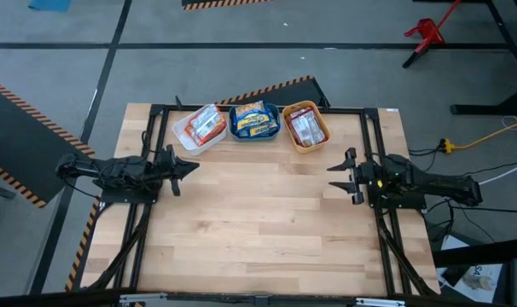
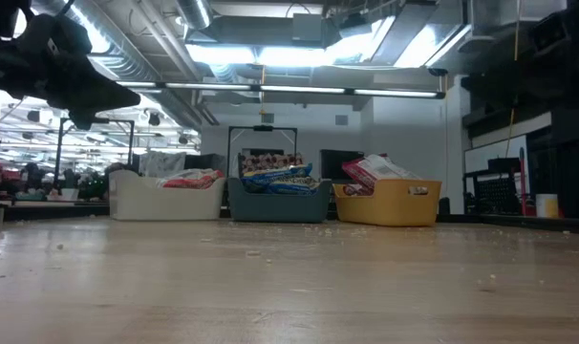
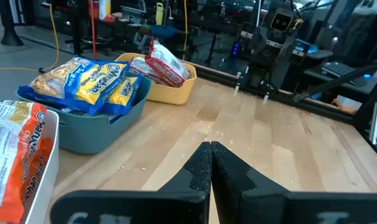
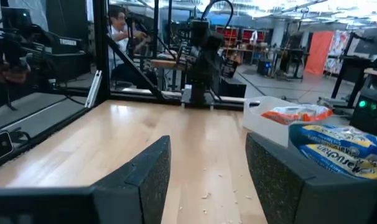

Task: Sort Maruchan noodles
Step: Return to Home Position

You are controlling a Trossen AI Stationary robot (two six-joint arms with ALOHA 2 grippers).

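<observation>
Three bins stand in a row at the table's far edge, and the noodle packets lie inside them. The white bin [image 1: 199, 130] holds orange-printed packets [image 3: 14, 149]. The teal bin [image 1: 255, 122] holds blue and yellow packets [image 3: 92, 81]. The orange bin [image 1: 305, 126] holds red-maroon packets [image 3: 167, 68]. My left gripper [image 1: 193, 167] hovers shut over the table's left side, its fingers [image 3: 204, 171] pointing toward the right arm. My right gripper [image 1: 334, 177] hovers open over the right side, holding nothing, its fingers [image 4: 148, 174] pointing toward the left arm.
Bare wood [image 1: 258, 213] stretches between the two arms and toward the near edge. A black frame [image 1: 241, 109] runs around the table. People [image 4: 120, 28] sit at desks in the room beyond the table's left side.
</observation>
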